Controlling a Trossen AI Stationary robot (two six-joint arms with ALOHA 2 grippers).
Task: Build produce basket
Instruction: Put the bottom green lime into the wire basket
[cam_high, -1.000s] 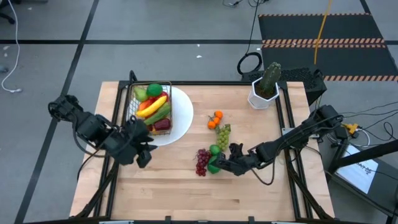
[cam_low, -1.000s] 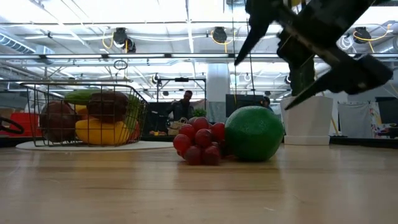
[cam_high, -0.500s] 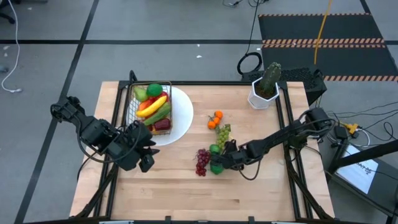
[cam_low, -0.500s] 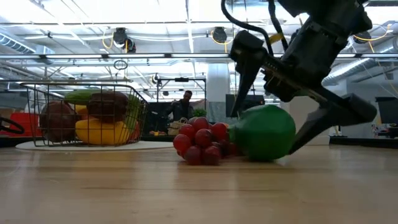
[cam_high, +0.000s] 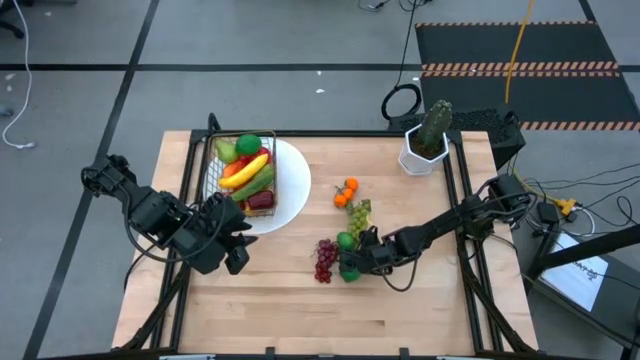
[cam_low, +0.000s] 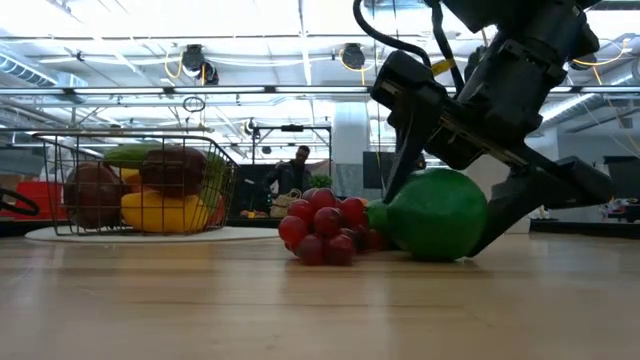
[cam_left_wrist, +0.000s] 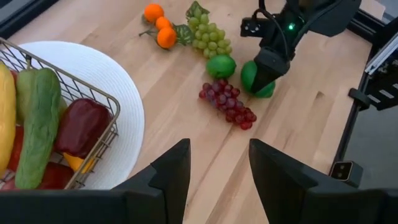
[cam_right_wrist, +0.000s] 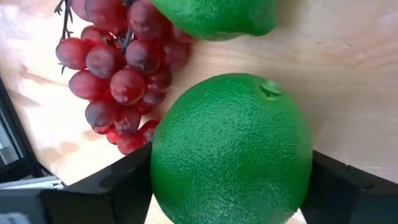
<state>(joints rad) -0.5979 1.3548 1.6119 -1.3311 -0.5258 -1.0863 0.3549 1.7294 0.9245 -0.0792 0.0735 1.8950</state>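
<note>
Wooden planks make up the table (cam_high: 420, 300), and on its left half a round white plate (cam_high: 292, 195) carries the wire basket (cam_high: 216, 170), already loaded with a banana (cam_high: 246, 170), a cucumber (cam_left_wrist: 38, 134) and other red and green pieces. Near the table's middle the right gripper (cam_high: 350, 268) is down at the surface with its fingers spread to either side of a green lime (cam_low: 438, 215), which rests on the wood and touches a bunch of red grapes (cam_low: 322, 225). A second lime (cam_left_wrist: 221, 65) lies just beside them, with green grapes (cam_left_wrist: 210, 38) and small oranges (cam_left_wrist: 160, 25) a bit farther back. The left gripper (cam_high: 232, 252) hangs near the plate's front edge, fingers apart and holding nothing. A potted cactus (cam_high: 430, 135) stands at the far right edge.
</note>
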